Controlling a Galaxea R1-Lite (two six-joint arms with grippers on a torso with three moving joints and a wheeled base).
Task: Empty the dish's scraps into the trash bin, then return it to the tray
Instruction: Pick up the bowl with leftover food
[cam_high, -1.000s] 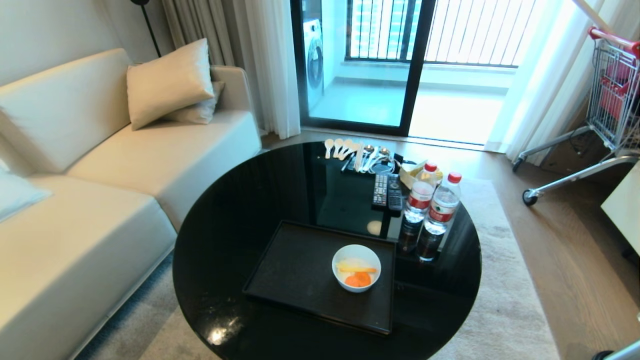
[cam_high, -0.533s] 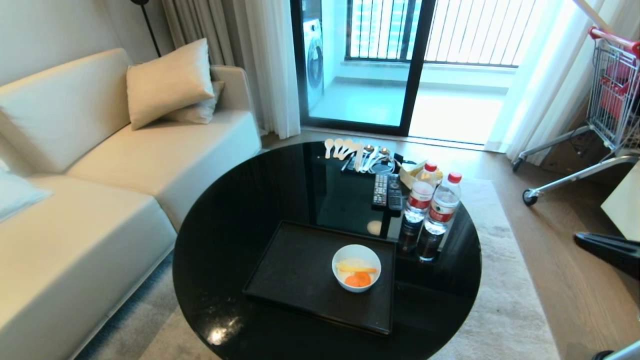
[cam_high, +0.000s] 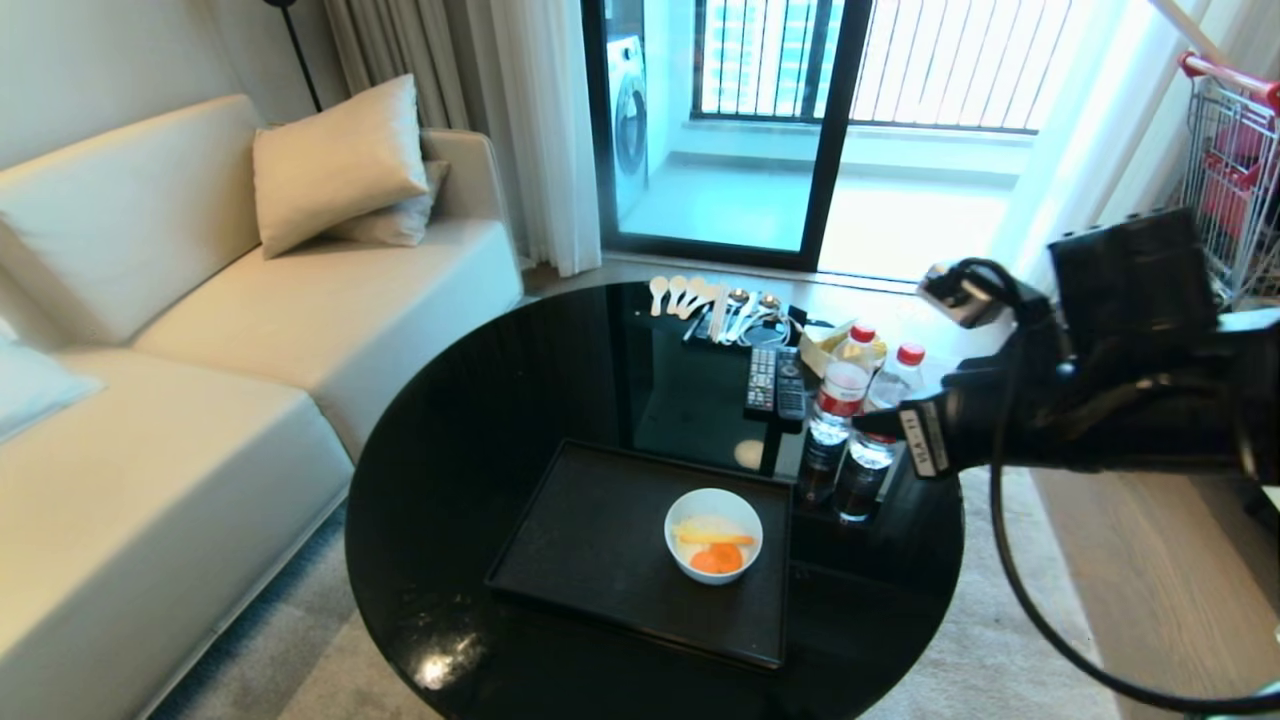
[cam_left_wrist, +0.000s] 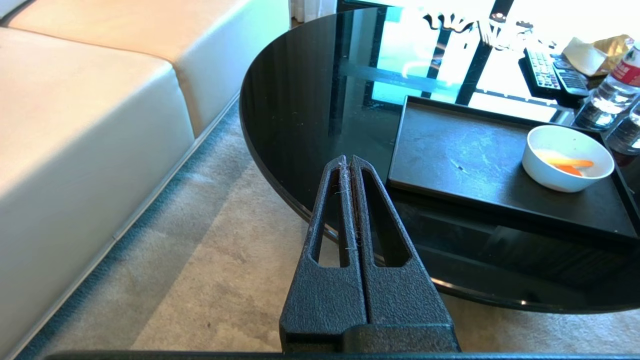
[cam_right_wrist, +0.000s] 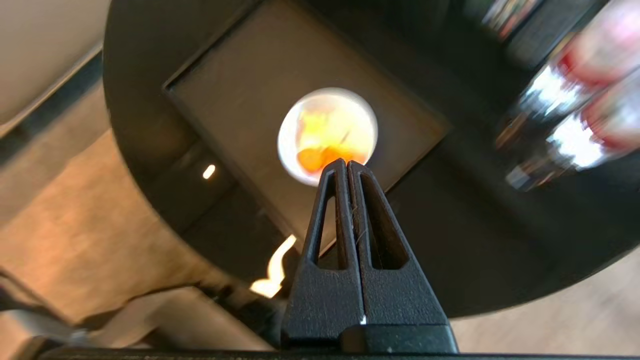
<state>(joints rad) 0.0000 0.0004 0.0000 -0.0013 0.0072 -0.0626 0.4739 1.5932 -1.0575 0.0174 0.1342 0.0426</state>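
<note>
The dish (cam_high: 712, 535), a small white bowl, stands on the right part of the black tray (cam_high: 600, 550) on the round table. It holds the scraps (cam_high: 716, 552), orange slices and pale yellow strips. My right gripper (cam_high: 862, 424) is shut and empty. It hangs above the table's right side by the bottles, up and to the right of the dish. In the right wrist view its tips (cam_right_wrist: 346, 163) lie over the dish (cam_right_wrist: 327, 122). My left gripper (cam_left_wrist: 348, 160) is shut and parked off the table's near edge, the dish (cam_left_wrist: 567, 157) off to its side. The trash bin is out of view.
Two water bottles (cam_high: 850, 390) stand just right of the tray, under my right arm. Remotes (cam_high: 775, 385) and a row of spoons (cam_high: 700, 298) lie at the far side of the black glass table (cam_high: 470, 420). A sofa (cam_high: 200, 350) is on the left, a shopping cart (cam_high: 1230, 170) far right.
My right arm has swung up from the lower right edge into view and now reaches over the table beside the bottles. The dish and tray have not moved.
</note>
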